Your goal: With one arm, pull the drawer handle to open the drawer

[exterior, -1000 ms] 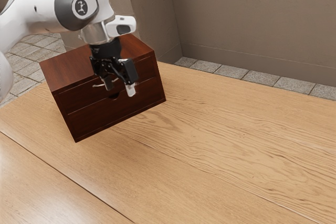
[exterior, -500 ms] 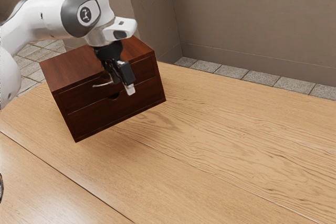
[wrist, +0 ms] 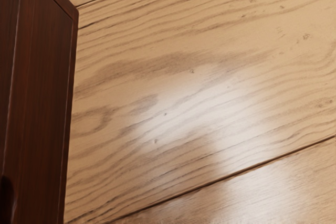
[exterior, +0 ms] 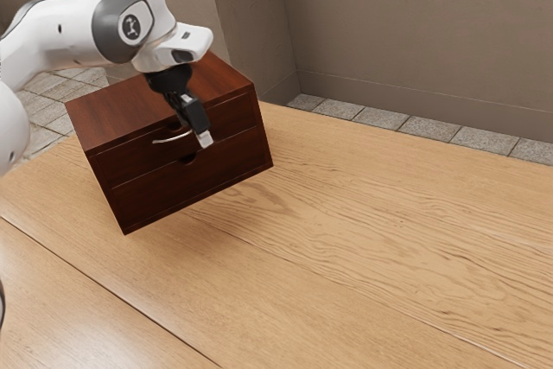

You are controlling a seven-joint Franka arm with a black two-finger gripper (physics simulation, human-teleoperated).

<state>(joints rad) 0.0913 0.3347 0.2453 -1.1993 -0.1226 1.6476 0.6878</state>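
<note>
The cabinet (exterior: 173, 174) sits on the table (exterior: 371, 239), claw (exterior: 199, 130) before its handle (exterior: 168, 138).

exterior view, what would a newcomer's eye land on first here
The dark reddish wooden drawer box stands at an angle on the pale wooden table, toward the exterior view's left, both its drawer fronts looking flush. The white arm reaches down over it, its black claw at the upper drawer's thin metal handle.

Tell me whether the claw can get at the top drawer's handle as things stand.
Probably yes. The claw hangs right at the handle on the top drawer, at its end toward the exterior view's right, and nothing stands between them. Whether it grips the handle, I cannot tell.
</note>
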